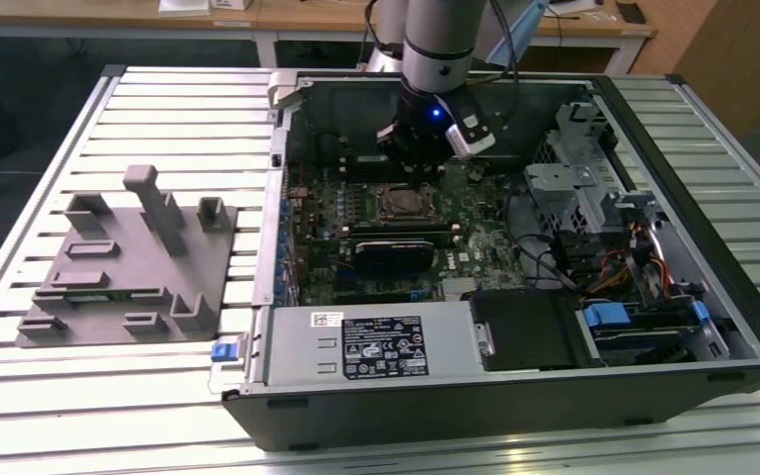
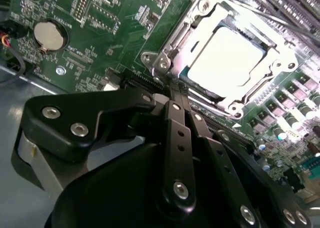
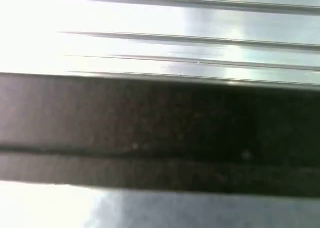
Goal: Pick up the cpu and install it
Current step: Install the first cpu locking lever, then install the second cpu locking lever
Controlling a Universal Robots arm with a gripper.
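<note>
An open computer case lies on its side on a slatted metal table, its green motherboard facing up. The arm reaches down into the case from the far side, and its gripper hangs just above the board, close beside the processor socket on the socket's far edge. In the second wrist view the cpu sits flat inside the socket, its pale silver-white top glaring under the light, ringed by the bright metal socket frame with its screws and retention bracket around it. The gripper's black linkage fills the near part of that view and narrows toward the socket's edge; the jaws' tips are together, and nothing can be seen held between them. A round coin cell battery sits on the board well away from the socket. In the exterior view a grey plastic fixture block with several upright posts stands on the table toward the exterior view's left, outside the case. Inside the case, a power supply with a white label lies along the near wall, and a drive cage with loose cables stands toward the exterior view's right.
</note>
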